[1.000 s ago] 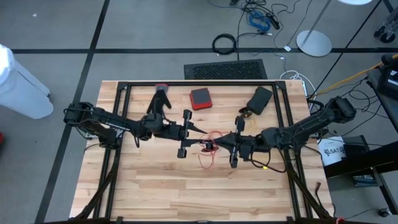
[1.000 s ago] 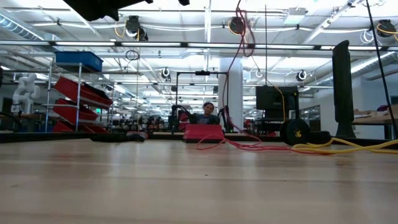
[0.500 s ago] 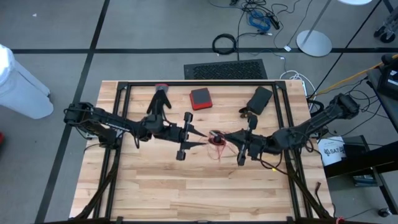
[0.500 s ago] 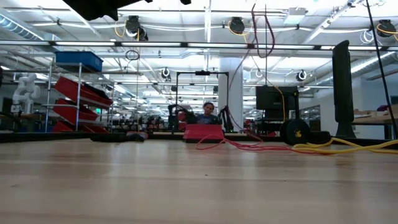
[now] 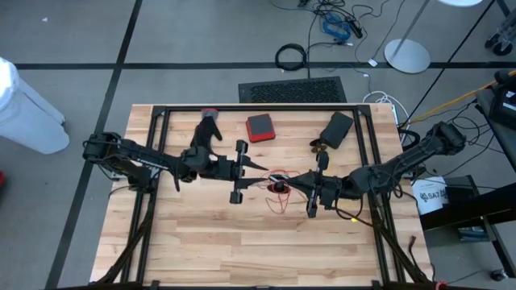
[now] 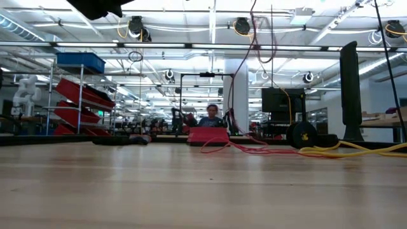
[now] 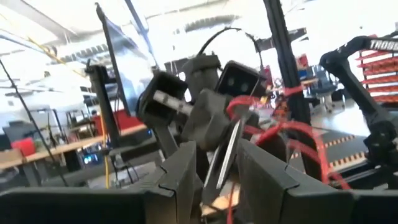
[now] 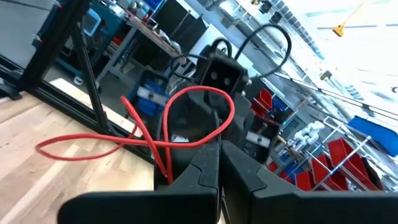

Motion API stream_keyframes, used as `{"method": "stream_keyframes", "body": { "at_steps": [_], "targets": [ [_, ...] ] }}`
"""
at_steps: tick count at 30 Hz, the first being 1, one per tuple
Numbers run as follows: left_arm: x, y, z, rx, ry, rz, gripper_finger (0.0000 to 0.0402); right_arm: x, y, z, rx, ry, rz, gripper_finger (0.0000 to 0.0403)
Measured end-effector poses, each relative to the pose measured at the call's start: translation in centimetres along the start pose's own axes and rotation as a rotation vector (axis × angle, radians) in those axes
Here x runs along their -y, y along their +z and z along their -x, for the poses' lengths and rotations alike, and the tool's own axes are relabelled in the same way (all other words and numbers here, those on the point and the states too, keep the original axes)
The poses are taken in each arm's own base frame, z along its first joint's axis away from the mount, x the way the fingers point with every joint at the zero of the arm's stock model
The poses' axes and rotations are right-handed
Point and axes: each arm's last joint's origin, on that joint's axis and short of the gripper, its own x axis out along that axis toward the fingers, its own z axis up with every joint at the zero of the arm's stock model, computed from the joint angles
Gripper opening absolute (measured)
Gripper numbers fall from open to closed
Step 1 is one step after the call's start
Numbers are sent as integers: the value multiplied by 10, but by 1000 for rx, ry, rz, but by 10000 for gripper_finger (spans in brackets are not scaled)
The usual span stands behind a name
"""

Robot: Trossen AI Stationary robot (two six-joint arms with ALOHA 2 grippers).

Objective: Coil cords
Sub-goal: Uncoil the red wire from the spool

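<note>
Both your grippers meet mid-tabletop over a red cord

Your right gripper (image 5: pixel 296 184) is clamped tight on the red cord (image 5: pixel 278 187), which loops up above its fingers (image 8: pixel 202 171) in the right wrist view and trails down onto the tabletop (image 5: pixel 210 242). Your left gripper (image 5: pixel 260 176) faces it from the other side, jaws partly apart; whether it's actually gripping the cord, can't tell. A yellow cord (image 6: pixel 356 150) lies on the tabletop off to the right arm's side. Red box (image 5: pixel 260 126) and black glove (image 5: pixel 207 130) sit along the far edge.
</note>
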Motion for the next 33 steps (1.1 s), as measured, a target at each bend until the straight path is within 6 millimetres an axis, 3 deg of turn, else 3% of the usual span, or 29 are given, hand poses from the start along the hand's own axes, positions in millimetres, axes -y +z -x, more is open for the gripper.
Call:
{"method": "stream_keyframes", "body": {
  "at_steps": [13, 33],
  "targets": [
    [2, -2, 0, -13, -44, 8, 125, 3, 0, -2, 35, 5, -17, 0],
    [1, -4, 0, -41, -36, 11, 125, 7, -16, -21, 71, 19, -53, 0]
  ]
}}
